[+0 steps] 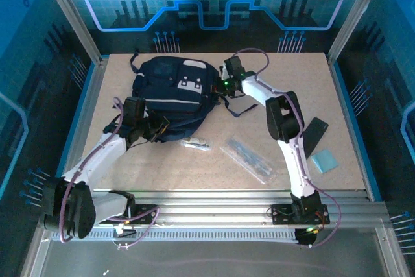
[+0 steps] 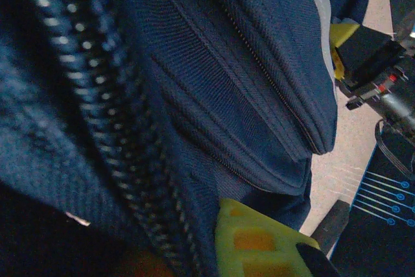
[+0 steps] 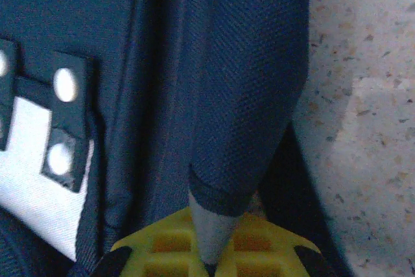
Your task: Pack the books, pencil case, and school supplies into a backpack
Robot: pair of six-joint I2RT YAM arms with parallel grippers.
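Left pincer point(image 1: 158, 128) clamped on the backpack's point(image 1: 172, 92) zippered near edge; right pincer point(image 3: 209, 259) pinches a navy fabric fold — backpack lying on the bench point(image 1: 311, 89).

Left arm point(image 1: 97, 157) and right arm point(image 1: 293, 154): white tubular links joined by rounded black joint housings. Purple cables point(image 1: 256, 52) loop alongside; a green light point(image 1: 224, 84) glows at one wrist. Fingers point(image 3: 162, 248): yellow, with square recesses.
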